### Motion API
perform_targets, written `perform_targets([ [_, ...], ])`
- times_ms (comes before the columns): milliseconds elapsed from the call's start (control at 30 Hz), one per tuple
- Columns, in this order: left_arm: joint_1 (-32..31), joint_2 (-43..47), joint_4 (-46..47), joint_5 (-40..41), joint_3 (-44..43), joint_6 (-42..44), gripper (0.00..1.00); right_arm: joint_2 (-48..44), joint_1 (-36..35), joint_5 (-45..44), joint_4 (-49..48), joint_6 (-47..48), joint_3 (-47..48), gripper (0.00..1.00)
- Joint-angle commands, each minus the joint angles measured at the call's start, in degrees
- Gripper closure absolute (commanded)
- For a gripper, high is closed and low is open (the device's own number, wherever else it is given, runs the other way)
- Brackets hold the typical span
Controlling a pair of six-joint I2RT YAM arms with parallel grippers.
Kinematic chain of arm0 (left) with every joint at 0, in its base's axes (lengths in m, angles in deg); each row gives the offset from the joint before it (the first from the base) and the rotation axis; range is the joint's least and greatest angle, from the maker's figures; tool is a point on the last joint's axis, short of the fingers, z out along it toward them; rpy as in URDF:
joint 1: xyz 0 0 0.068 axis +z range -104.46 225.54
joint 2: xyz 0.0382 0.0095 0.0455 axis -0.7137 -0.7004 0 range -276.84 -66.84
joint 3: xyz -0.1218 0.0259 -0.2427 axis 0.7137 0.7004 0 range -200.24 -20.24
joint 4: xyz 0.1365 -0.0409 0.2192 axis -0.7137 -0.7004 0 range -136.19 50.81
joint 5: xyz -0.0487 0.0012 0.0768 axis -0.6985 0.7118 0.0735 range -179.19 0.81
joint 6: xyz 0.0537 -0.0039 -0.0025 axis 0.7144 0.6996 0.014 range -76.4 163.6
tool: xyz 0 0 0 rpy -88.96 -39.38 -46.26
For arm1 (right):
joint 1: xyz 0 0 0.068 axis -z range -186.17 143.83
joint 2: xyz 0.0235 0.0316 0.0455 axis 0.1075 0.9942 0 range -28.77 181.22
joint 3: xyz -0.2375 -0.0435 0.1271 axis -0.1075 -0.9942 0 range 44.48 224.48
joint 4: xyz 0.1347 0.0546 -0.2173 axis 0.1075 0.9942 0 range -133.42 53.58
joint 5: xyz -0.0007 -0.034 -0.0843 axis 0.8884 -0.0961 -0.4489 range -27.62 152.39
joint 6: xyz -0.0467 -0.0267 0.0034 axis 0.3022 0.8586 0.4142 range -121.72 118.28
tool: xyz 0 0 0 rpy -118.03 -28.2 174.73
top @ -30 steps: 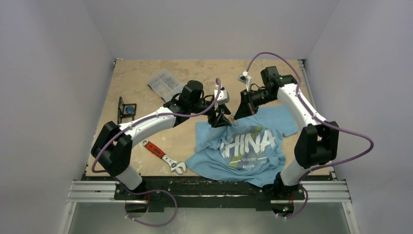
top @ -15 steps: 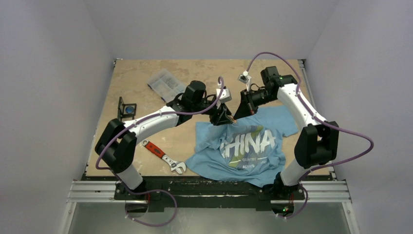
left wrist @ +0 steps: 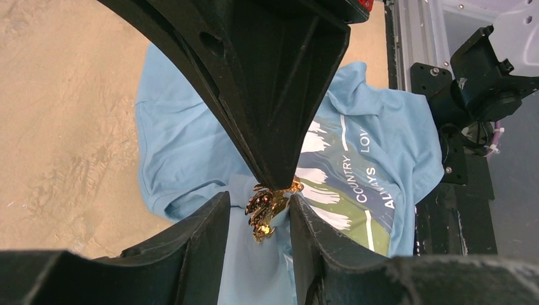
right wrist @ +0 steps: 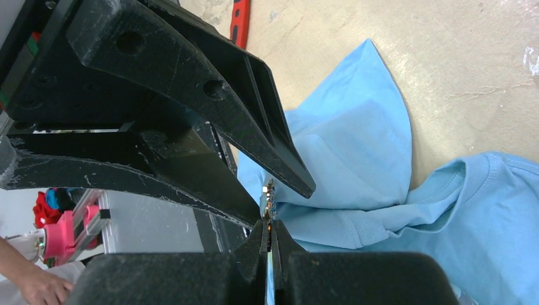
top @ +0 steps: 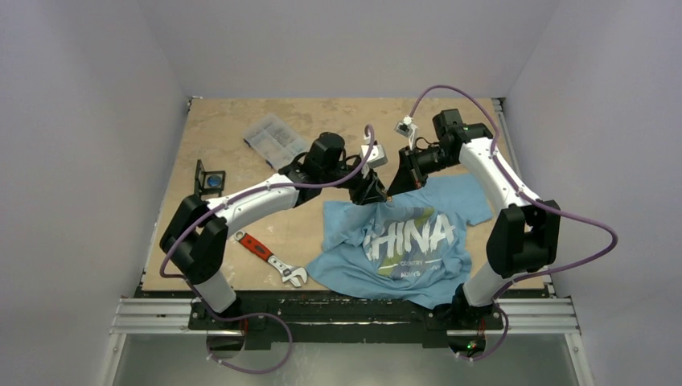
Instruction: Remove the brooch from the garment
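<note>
- Both arms meet over the far-left part of the garment [top: 418, 241], where the gold brooch [left wrist: 269, 207] is pinned on a raised fold of blue cloth above the "CHINA" print.
- In the left wrist view, the left gripper [left wrist: 258, 202] straddles the brooch. Its jaws are partly apart, one finger looks to brush the gold and the other shows a sliver of gap. I would not call it a grip yet.
- The right gripper [right wrist: 270, 234] is clamped tight, with the gold brooch's edge between its tips.
- The brooch's long axis runs roughly along the slot between my left fingers and tilts slightly. The left jaws would therefore bite across its narrow width, which suits a pull.
- The two tools come nose to nose from opposite sides, left from the table's left and right from the far right. There is very little room between them.
- My judgement is that the pull should go up and back toward the left, over bare table [top: 241, 121].
- That side has space. The red-handled wrench [top: 269, 256] lies well apart toward the near edge, and the clear plastic box [top: 273, 137] sits well apart toward the far side.
- The risk is that the fabric lifts with the brooch.
</note>
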Motion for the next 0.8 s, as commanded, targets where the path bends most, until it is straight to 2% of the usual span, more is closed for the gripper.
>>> perform_targets([
  [0,-0.6,-0.1,0.5,4.5,-1.8,1.0,0.63,-1.7,-0.2,5.5,1.3,0.1,0.6,1.0],
  [200,-0.9,0.4,0.2,10.3,-1.9,-0.2,0.7,-1.6,-0.2,6.4,1.4,-0.3,0.0,1.0],
  [767,-0.2,2.0,6.7,9.2,0.3,-10.9,0.67,-1.9,-0.1,5.1,1.4,0.3,-0.5,1.0],
])
